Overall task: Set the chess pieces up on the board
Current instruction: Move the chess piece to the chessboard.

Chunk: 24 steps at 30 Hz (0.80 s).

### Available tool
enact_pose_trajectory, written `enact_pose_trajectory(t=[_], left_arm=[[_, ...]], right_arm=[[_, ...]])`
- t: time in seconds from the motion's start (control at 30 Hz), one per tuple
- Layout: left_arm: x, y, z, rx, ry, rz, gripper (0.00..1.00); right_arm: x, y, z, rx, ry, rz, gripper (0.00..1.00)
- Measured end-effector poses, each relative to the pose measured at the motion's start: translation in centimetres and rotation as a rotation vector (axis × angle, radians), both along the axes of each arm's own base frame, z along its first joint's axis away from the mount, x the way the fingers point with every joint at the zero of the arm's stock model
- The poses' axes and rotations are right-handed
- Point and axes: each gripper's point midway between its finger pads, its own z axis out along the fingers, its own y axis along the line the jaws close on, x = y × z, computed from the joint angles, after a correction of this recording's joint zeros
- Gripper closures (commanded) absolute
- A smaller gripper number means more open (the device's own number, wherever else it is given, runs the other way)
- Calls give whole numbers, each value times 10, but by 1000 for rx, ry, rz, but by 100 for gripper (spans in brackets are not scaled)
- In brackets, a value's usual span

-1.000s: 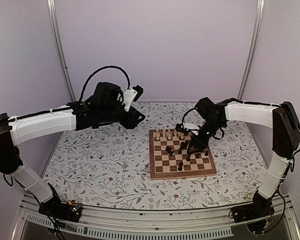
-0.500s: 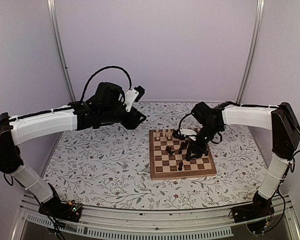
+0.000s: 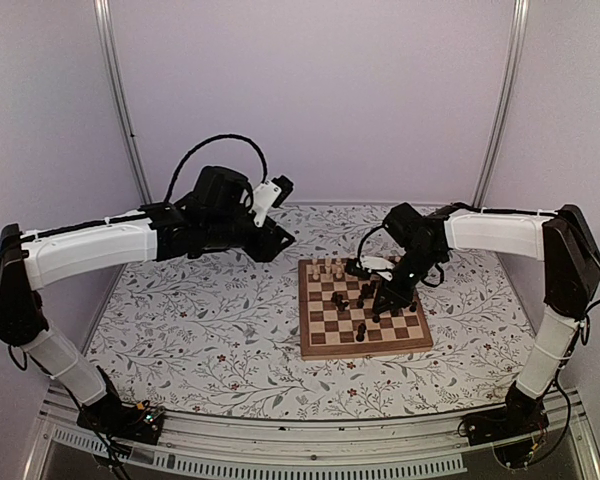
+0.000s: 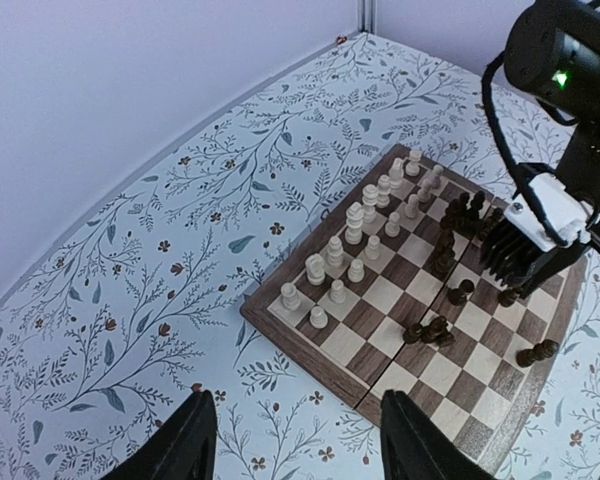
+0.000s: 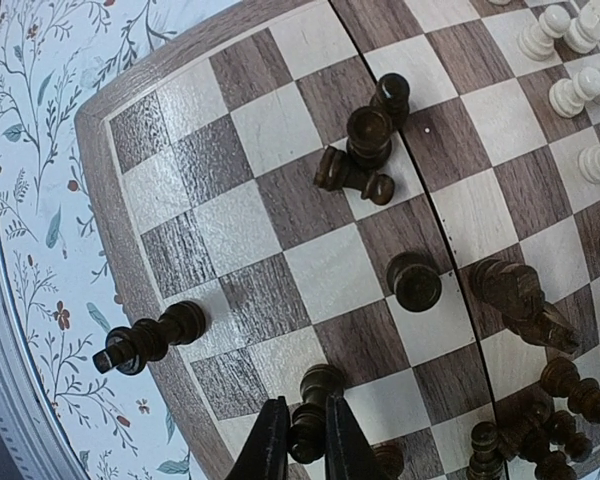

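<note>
A floral cloth [image 3: 210,330] covers the table inside pale walls, and the board [image 3: 315,347] lies on it right of centre, in front of the right arm. What has just changed is the grip: a second ago the right gripper [image 5: 305,445] stood half open above the board's dark side; now its fingers are clenched on a single dark piece [image 5: 318,385] close inside the board's border. Whether that piece has left its square I cannot tell. I judge this to be the start of a carry to the dark home rows, so the pick looks done and the placing is not. The pale pieces [image 4: 355,222] already stand in two rows along the board's far edge. The other dark pieces are scattered across the board's middle and right half, several on their sides. The left gripper [image 4: 298,440] has edged slightly toward the board. It hangs released, its fingers spread wide, above the cloth off the board's far-left corner and well apart from any piece. Room is tight on one side: a knot of dark pieces [image 5: 540,440] sits just beside the held one. A toppled piece [image 5: 150,338] lies across the board's near border. The squares between them are bare, so a straight lift and a move toward the near border looks safest.
</note>
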Motion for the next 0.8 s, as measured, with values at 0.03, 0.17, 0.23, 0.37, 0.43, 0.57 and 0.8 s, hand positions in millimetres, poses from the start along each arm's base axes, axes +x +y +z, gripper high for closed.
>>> enact_pose_trajectory(t=[0.03,0.17,0.23,0.37,0.43,0.57,0.8], left_arm=[[0,0,-1,2,2,0,42],[0,-1,-1,6,6,-1,42],[1,-1,-2,8,7,-1,42],[0,-1,-4,16,14,-2,42],[0,-1,-4,17,14,-4,42],[-1,-2,-4,18,13,-7,42],[-1,-3,-6,21,16,-10,42]], right_arm=[[0,0,0,0,0,0,84],[1,-1,-1,-5,-4,-1,79],[1,-3,-3,-14,-8,-3,79],[-2,-8,-9,-37,-2,-6,86],[-2,-8,-10,-40,-6,-7,90],[-3,-7,-9,-40,-9,-1,93],[-22,0,-5,-43,-16,57,94]])
